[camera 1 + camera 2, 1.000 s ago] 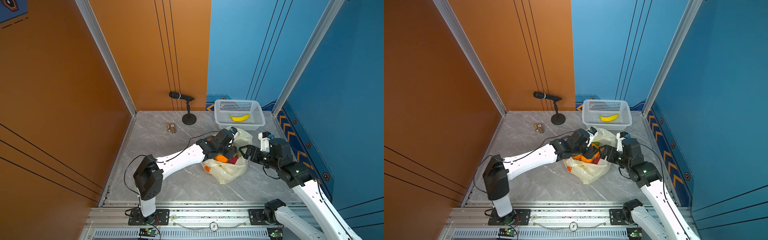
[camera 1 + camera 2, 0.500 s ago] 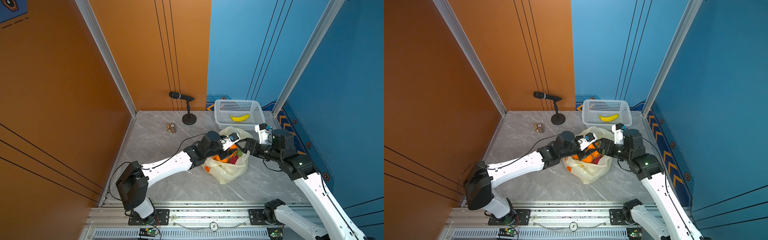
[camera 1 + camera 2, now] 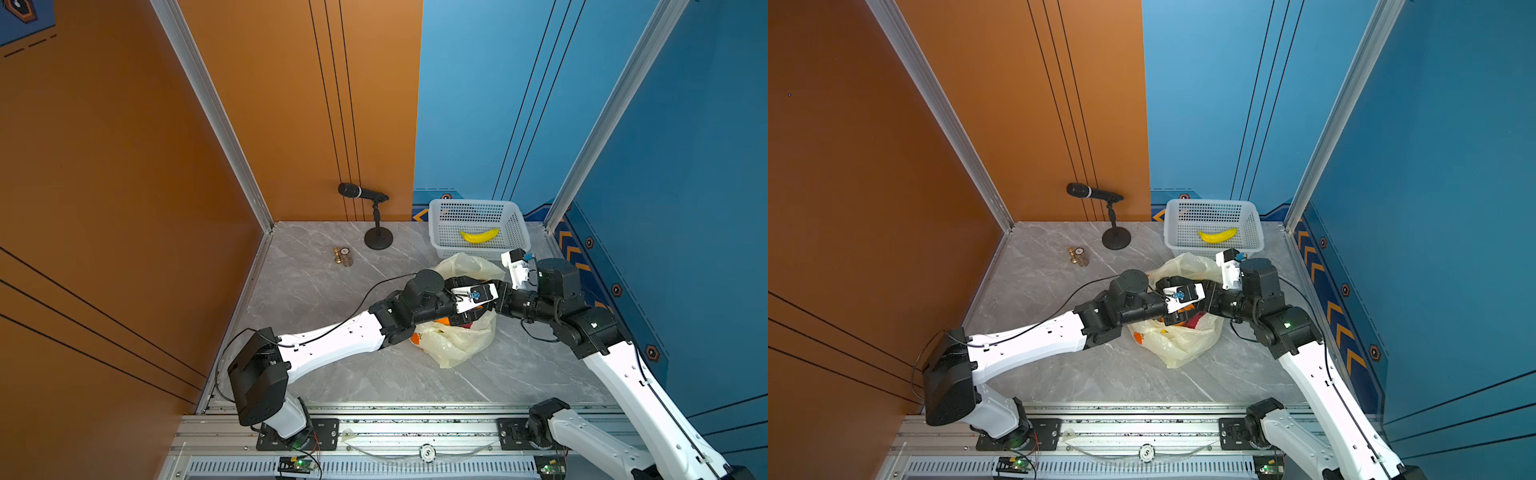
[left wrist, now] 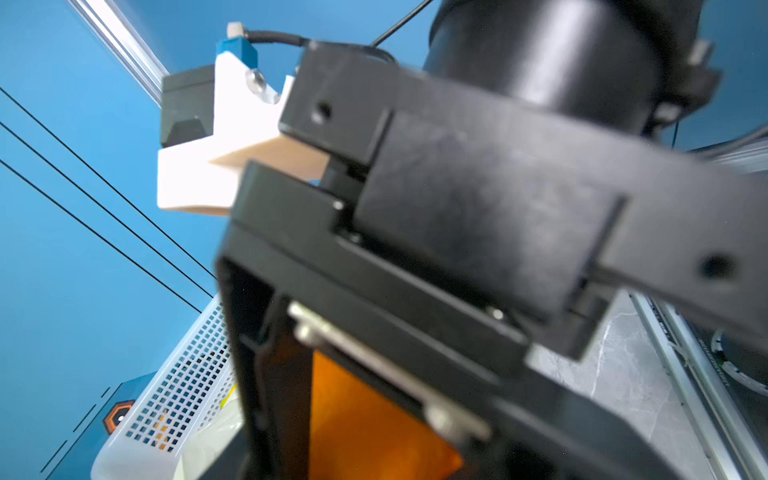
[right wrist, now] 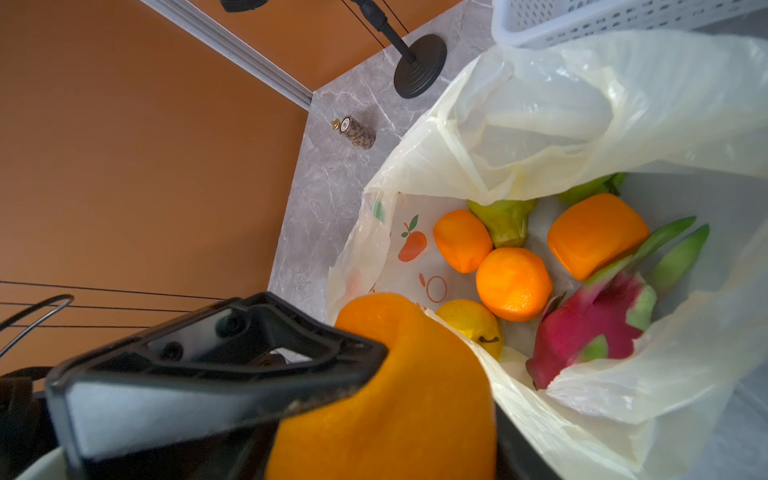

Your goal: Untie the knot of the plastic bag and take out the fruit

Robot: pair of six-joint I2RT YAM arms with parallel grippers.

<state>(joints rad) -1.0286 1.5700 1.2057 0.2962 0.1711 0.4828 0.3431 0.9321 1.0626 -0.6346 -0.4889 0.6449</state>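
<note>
One orange (image 5: 386, 395) is being pinched from two sides: by the left gripper (image 3: 1181, 316), reaching in from 9 o'clock, and by the right gripper (image 3: 492, 308), from 3 o'clock. It is being held just above the open plastic bag (image 3: 457, 349) on the bench (image 3: 332, 299); no knot is being seen. Other fruit (image 5: 513, 284) is lying inside. Basket (image 3: 440, 216) is sitting at 12 o'clock, nearer the right gripper; release by the left is probably being called for.
</note>
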